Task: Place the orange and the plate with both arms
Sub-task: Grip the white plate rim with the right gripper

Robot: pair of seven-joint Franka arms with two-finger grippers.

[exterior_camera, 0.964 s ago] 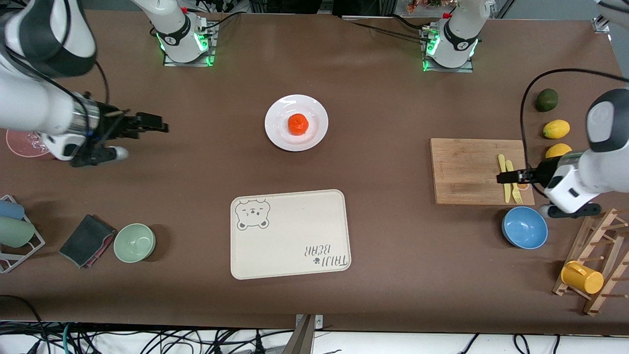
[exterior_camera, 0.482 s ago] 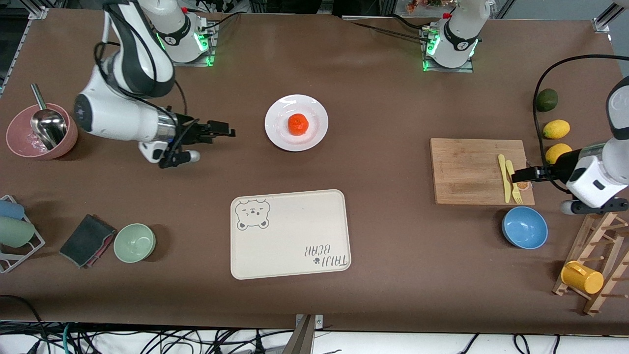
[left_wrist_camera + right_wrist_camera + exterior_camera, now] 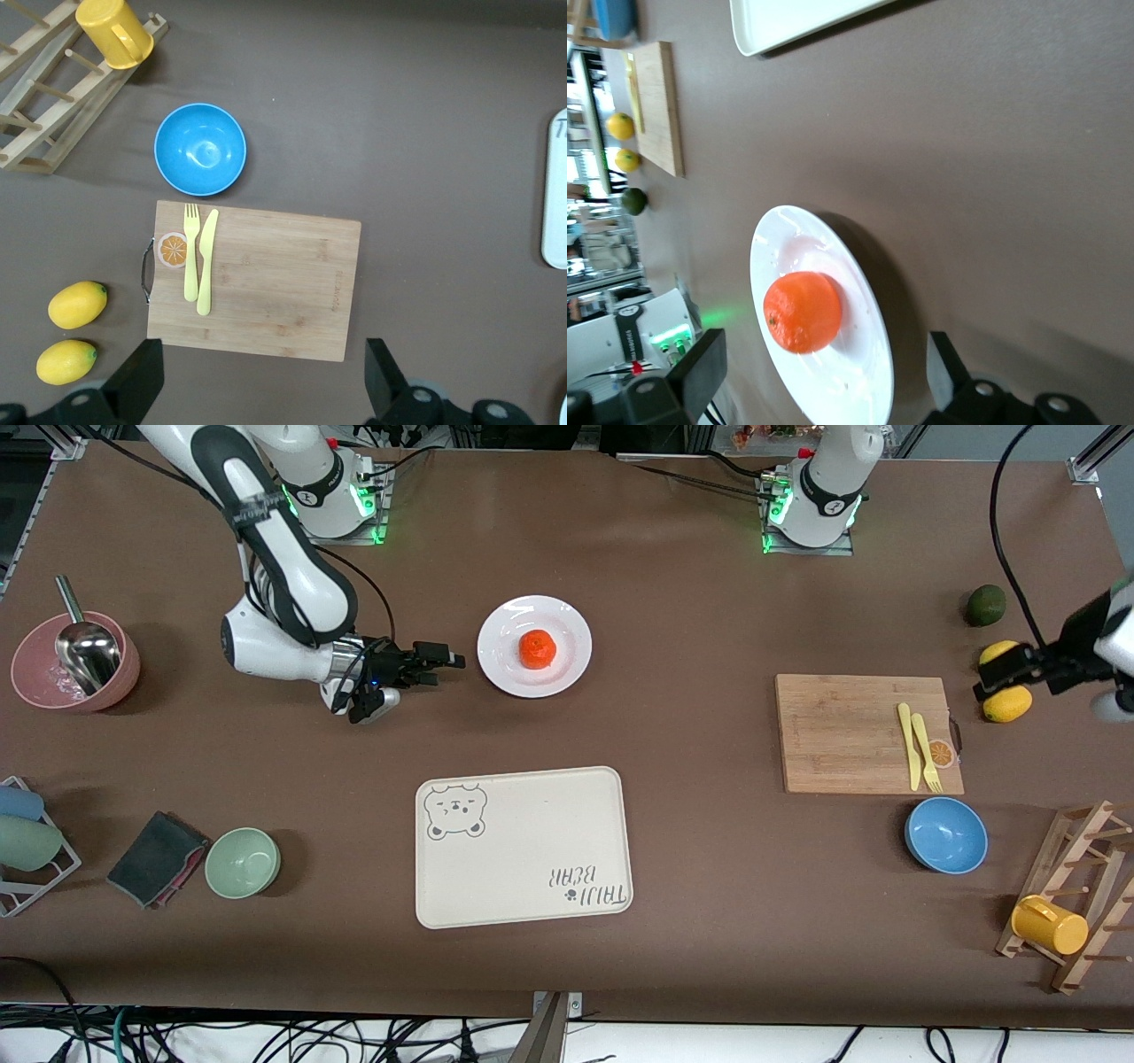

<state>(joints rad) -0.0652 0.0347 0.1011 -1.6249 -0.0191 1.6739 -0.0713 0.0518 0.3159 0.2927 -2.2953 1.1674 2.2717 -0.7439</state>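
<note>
The white plate lies mid-table, nearer the robots' bases than the cream tray, with the orange at its middle. My right gripper hovers low just beside the plate's rim, toward the right arm's end of the table. It is open and holds nothing. In the right wrist view the orange and plate lie between the spread fingers of my right gripper. My left gripper hangs open and empty over the lemons. In the left wrist view my left gripper looks down on the cutting board.
A cream bear tray lies nearer the camera than the plate. Toward the left arm's end are a cutting board with knife and fork, a blue bowl, lemons and a mug rack. A pink bowl and green bowl are at the right arm's end.
My right arm swung in from the pink bowl's end to the plate's rim. My left gripper drew back from the cutting board to over the lemons. Both stayed open.
</note>
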